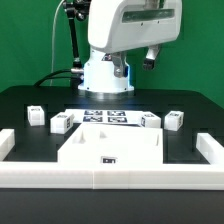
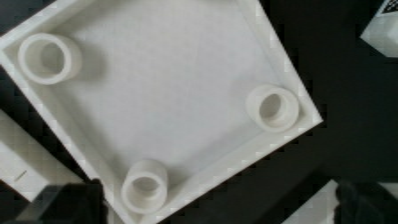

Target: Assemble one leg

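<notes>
Four small white legs stand on the black table in the exterior view, two on the left [image 1: 36, 115] [image 1: 60, 122] and two on the right [image 1: 150, 120] [image 1: 175, 119]. The large flat white panel [image 1: 110, 150] lies in front of them. In the wrist view the panel [image 2: 169, 95] fills the picture, with three round sockets showing [image 2: 48, 58] [image 2: 272, 105] [image 2: 146, 182]. My gripper [image 2: 205, 212] hangs well above the panel, open and empty. Its fingers [image 2: 54, 205] are dark blurs set wide apart. The white arm [image 1: 125, 25] is high at the back.
The marker board [image 1: 107, 117] lies between the legs, behind the panel. A raised white border [image 1: 110, 185] runs along the table's front and up both sides [image 1: 18, 148] [image 1: 206, 150]. A white object [image 2: 381, 40] shows at the wrist view's edge.
</notes>
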Controlling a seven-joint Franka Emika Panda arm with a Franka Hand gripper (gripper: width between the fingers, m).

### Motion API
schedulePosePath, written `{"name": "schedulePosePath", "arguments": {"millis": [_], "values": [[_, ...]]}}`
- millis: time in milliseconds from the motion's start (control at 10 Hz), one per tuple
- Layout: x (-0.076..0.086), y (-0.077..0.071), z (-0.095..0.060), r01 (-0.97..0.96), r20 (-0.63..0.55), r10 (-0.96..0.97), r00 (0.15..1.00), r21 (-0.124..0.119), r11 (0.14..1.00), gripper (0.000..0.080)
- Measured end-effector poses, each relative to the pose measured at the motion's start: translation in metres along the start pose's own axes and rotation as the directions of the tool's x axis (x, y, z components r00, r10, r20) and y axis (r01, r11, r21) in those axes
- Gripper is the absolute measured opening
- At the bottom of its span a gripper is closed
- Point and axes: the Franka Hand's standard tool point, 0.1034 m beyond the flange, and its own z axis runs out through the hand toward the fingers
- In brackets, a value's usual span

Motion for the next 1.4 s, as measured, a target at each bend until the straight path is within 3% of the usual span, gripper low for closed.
{"name": "schedulePosePath", "arguments": {"millis": [800, 900, 1000, 1200, 1300, 1400], "values": [[0.000, 0.000, 0.001, 0.007, 0.000, -0.007, 1.000, 0.002, 1.000, 0.0650], [0.001, 0.000, 0.004, 0.044, -0.022, -0.044, 0.999, -0.013, 0.999, 0.0650], [-0.004, -0.004, 0.014, 0.082, -0.052, -0.084, 0.995, -0.031, 0.996, 0.0650], [-0.017, -0.009, 0.046, 0.234, -0.094, -0.244, 0.965, -0.099, 0.967, 0.0650], [-0.020, -0.010, 0.059, 0.291, -0.093, -0.301, 0.949, -0.109, 0.950, 0.0650], [-0.020, -0.014, 0.075, 0.318, -0.090, -0.328, 0.940, -0.104, 0.942, 0.0650]]}}
